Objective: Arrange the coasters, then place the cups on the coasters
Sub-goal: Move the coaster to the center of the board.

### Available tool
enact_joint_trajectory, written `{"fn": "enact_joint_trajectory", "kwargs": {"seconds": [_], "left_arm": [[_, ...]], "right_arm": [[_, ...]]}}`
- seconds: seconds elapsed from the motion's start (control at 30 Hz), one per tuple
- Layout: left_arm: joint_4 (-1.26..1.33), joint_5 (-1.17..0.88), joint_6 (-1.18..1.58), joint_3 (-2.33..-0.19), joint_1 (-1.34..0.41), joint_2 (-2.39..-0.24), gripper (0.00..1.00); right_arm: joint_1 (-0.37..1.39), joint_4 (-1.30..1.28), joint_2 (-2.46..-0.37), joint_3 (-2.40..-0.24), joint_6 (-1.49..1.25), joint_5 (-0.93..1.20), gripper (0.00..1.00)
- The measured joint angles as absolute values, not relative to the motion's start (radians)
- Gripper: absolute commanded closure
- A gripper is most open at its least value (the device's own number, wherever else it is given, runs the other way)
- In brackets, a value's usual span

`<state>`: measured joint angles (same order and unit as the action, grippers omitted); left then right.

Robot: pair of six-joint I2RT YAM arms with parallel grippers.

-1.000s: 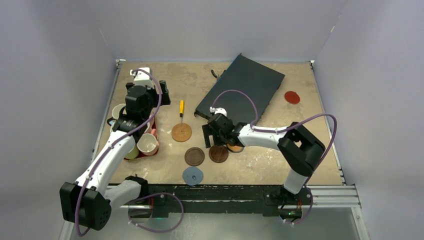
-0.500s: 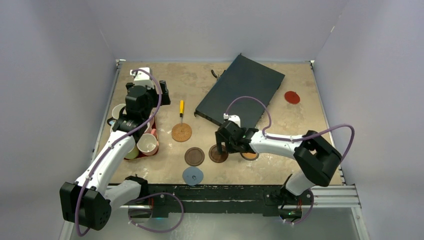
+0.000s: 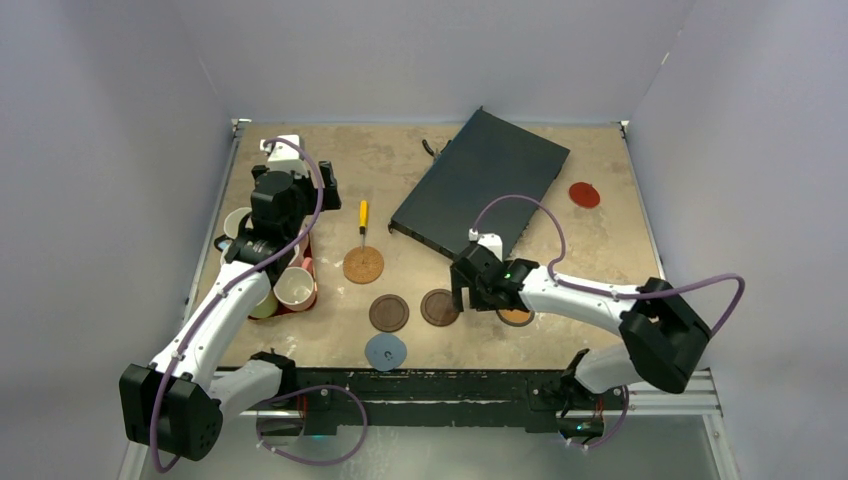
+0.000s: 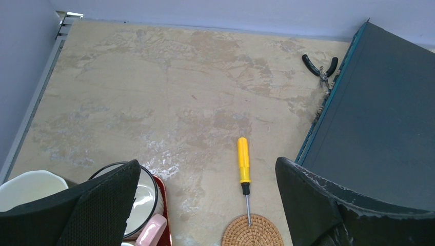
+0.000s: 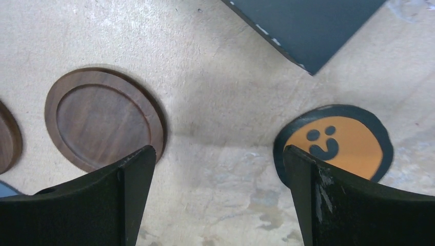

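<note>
Right gripper, jaws spread wide and empty, hangs over the mottled beige table between two coasters.

Left of its gap lies a dark brown coaster, round wood with a raised rim and visible grain. Right of the gap lies an orange coaster, flat, black-rimmed and printed with a small face. From above, a second dark brown coaster sits just beside the first. A blue-grey coaster lies nearer the arms, a tan woven coaster farther back, and a red coaster well apart near the far right edge. Left gripper, jaws also wide and empty, hovers by the cups, glossy mugs with cream insides crowded on a dark red tray at the table's left. A yellow-handled screwdriver points at the woven disc, beside a matte dark slab.
</note>
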<state>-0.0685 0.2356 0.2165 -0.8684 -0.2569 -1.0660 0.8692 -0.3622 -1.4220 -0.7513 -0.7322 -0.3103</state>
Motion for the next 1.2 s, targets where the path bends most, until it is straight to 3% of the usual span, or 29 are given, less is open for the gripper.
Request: {"fn": "enact_joint_trajectory", "kwargs": {"seconds": [0.3,0.6,1.2], "left_arm": [[-0.068,0.235,0.217,-0.868,-0.257,-1.066,0.01],[-0.069,0.235,0.217,-0.868,-0.257,-1.066,0.01],[-0.068,0.235,0.217,-0.868,-0.257,-1.066,0.01]], "right_arm": [[0.869,-0.557,-1.227,-0.786,-0.803,-0.327,0.02],[0.863,-0.688,-1.186,-0.702,-0.971,-0.324,0.02],[0.719,-0.634,-1.199,-0.622,-1.016,-0.334,0.02]]}}
